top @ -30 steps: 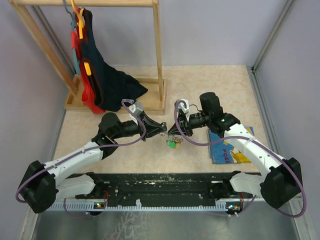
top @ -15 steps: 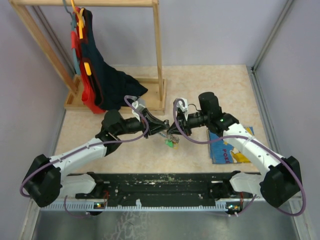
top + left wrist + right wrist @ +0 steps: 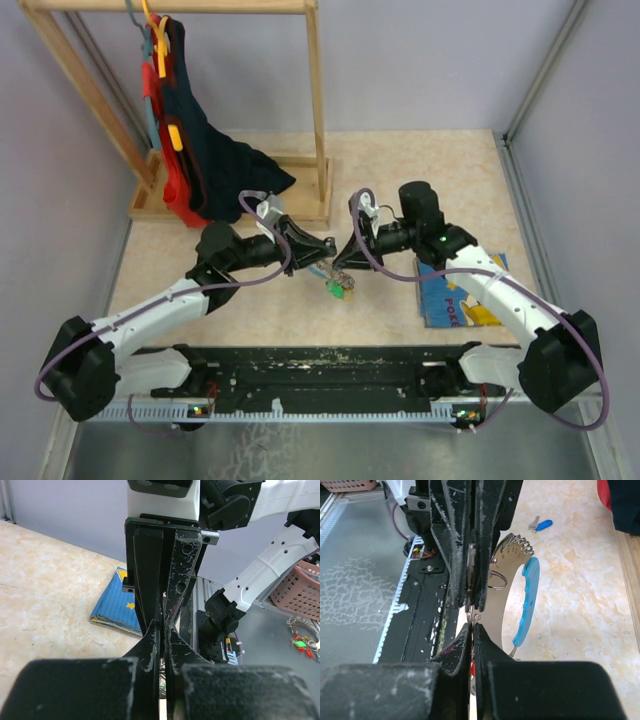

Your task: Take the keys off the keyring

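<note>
Both claws are pinched narrow, tip to tip above the tabletop's middle; left gripper (image 3: pixel 328 245) and right gripper (image 3: pixel 343 262) each nip the keyring (image 3: pixel 497 577); the keys (image 3: pixel 340 288) dangle just below the 2, nearer the right gripper.

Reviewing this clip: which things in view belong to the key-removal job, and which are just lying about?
Job: keyring, pinched between left hand and right hand; keys dangling below it; loose blue key on the table.
Lying about: blue book; clothes rack with garments.
</note>
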{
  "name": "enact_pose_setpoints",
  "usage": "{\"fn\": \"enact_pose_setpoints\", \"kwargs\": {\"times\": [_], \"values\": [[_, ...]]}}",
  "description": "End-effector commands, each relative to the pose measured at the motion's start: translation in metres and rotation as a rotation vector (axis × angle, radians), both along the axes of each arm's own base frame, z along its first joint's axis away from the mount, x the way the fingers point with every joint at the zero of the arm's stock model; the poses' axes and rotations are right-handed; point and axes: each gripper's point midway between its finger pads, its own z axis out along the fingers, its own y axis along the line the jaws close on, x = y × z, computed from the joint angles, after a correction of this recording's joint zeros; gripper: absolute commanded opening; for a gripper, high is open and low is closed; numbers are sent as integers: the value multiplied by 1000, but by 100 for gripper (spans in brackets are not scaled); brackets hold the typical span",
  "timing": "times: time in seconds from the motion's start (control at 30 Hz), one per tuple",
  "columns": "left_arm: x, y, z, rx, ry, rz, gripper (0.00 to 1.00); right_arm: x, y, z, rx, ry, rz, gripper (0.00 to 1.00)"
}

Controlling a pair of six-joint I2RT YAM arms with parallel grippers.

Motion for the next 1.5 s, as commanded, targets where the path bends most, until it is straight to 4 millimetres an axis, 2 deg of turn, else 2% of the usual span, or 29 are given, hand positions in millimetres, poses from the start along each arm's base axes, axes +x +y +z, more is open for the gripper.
{"fn": "enact_pose_setpoints", "kwargs": {"times": [0.0, 0.07, 0.27, 0.47, 0.73, 1.47], "values": [[12, 10, 18, -27, -57, 95, 0, -11, 3, 26, 82, -27, 93, 0], [17, 12, 15, -13, -48, 120, 0, -12, 3, 29, 88, -13, 97, 0], [31, 7, 2, 31, -11, 148, 0, 0, 11, 37, 93, 96, 1, 0], [39, 1, 2, 36, -8, 148, 0, 13, 22, 31, 52, 189, -133, 0], [42, -1, 1, 24, -32, 150, 0, 33, 23, 28, 28, 300, -301, 0], [61, 19, -14, 51, -21, 265, 0, 35, 26, 33, 46, 474, -362, 0]]}}
